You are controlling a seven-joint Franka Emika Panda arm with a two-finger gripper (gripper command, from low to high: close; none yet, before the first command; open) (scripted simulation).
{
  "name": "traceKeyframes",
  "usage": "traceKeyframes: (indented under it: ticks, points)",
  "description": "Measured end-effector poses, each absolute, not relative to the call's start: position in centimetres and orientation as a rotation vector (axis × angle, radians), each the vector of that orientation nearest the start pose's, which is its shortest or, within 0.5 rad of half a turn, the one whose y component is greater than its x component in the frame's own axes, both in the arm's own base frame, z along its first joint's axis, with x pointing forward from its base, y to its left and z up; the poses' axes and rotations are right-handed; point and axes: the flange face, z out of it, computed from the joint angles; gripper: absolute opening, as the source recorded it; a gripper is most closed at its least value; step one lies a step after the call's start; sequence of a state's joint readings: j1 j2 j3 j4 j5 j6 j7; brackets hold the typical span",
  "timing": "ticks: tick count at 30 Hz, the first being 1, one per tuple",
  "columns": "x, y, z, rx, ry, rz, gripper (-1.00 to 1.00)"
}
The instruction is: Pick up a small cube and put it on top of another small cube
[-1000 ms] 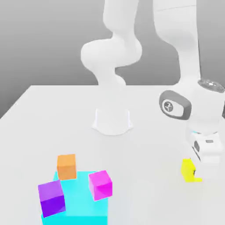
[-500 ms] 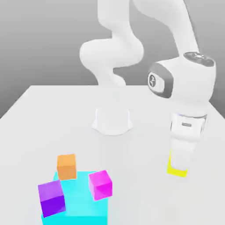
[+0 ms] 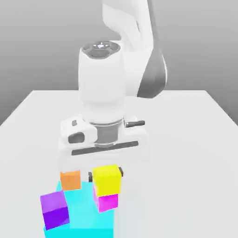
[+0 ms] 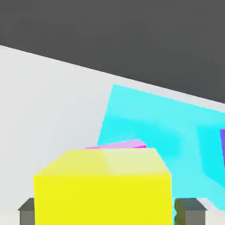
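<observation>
Near the front edge of the white tabletop (image 3: 195, 139), toward the exterior view's left, the tool (image 3: 106, 175) hangs straight down from the arm's wide white wrist and is closed on the yellow cube (image 3: 107, 179). Dark fingertips (image 3: 90, 176) show at either side of the cube, pressed against its flanks; in the hand view the same grey pads (image 4: 190, 210) sit flush against the two sides of the yellow cube (image 4: 103, 189).

Directly beneath the yellow cube is the magenta cube (image 3: 106, 202), so the two form a short column. Their edges line up closely in the exterior view, and no gap is visible between them, though whether the yellow cube's weight rests on the magenta one cannot be told. In the hand view only a thin pink sliver of the magenta cube (image 4: 118, 145) peeks out past the yellow cube's top edge.

The magenta cube stands on the flat cyan block (image 3: 83, 209), at the side toward the exterior view's right. An orange cube (image 3: 70, 179) sits on the block's far side, just beside the tool's nearer fingertip, and a purple cube (image 3: 54, 209) is at the block's corner toward the exterior view's left, apart from the stacked pair. The cyan block (image 4: 167, 127) spreads out behind the yellow cube in the hand view.
</observation>
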State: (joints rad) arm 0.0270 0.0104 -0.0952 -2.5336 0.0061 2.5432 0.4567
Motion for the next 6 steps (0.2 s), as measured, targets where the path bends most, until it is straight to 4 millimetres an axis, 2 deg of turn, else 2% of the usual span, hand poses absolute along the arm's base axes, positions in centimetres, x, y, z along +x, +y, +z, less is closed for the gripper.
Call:
traceKeyframes:
  ticks: [2,3,6]
  points:
    - [45.7,-3.1,26.5,-3.031,0.824,0.001,1.0]
    - [45.7,-3.1,27.1,-3.031,0.823,0.001,1.0]
    - [45.8,-3.1,30.8,-3.031,0.823,0.001,1.0]
